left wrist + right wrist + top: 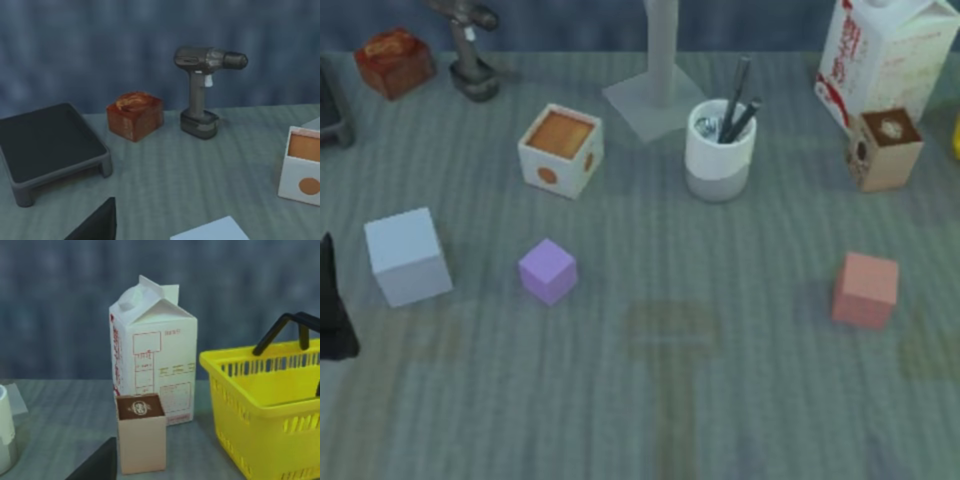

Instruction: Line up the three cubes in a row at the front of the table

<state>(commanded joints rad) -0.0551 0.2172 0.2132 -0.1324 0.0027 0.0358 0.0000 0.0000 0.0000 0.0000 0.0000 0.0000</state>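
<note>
The grey-green ribbed surface (720, 400) is backed by a dark blue wall. Taking the purple cube (548, 270) as landmark: the left gripper (335, 300) is seen at the far left edge, its state not discernible; the pale blue cube (408, 256) lies left, the pink cube (866, 289) well right. Open surface is left in front of it.

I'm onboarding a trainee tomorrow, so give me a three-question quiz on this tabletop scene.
1. True or false: the three cubes already form a row.
2. Which matte cube lies farthest to the table's right? A) pale blue-white cube B) small lilac-purple cube C) salmon-pink cube
3. Fill in: the white cup holds dark ___.

Key: 1 false, they lie scattered. 2 C. 3 pens.
</note>
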